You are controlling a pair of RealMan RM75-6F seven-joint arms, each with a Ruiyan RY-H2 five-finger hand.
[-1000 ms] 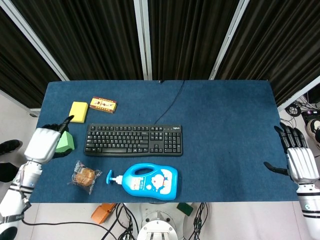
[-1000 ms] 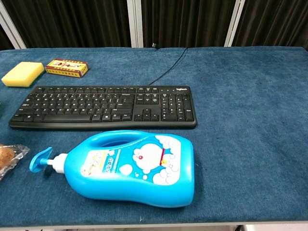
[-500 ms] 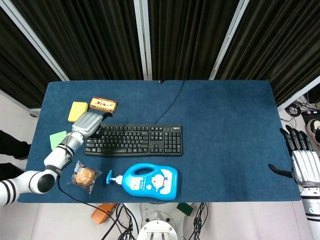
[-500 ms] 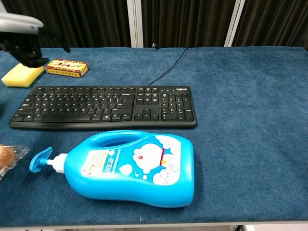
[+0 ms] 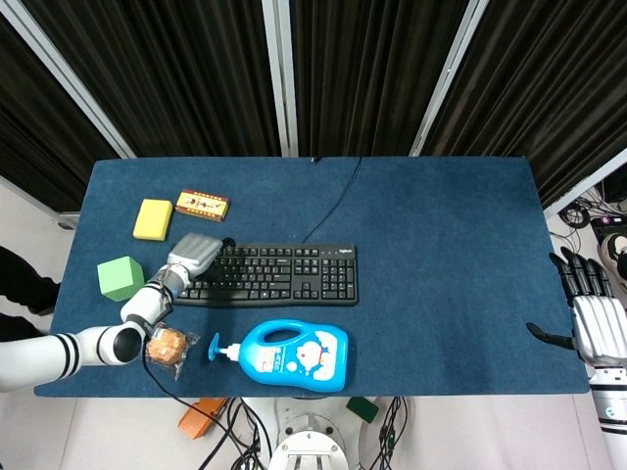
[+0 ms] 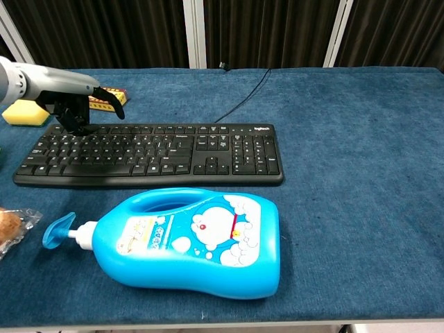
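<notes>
My left hand (image 5: 196,252) hovers over the left end of the black keyboard (image 5: 263,274), fingers curled downward toward the keys with nothing in them; the chest view shows the left hand (image 6: 73,104) above the keyboard (image 6: 149,154) with its thumb sticking out to the right. A blue detergent bottle (image 5: 289,354) lies on its side in front of the keyboard, pump pointing left. My right hand (image 5: 592,311) hangs past the table's right edge, fingers spread, holding nothing.
A green cube (image 5: 120,278) sits at the left edge. A yellow sponge (image 5: 153,218) and a small printed box (image 5: 203,205) lie behind the keyboard. A wrapped pastry (image 5: 166,346) lies front left. The keyboard cable (image 5: 333,201) runs to the far edge of the blue table (image 5: 441,255).
My left hand has moved right and forward, from beside the green cube past the sponge to above the keyboard's left end. The right hand has drifted slightly outward.
</notes>
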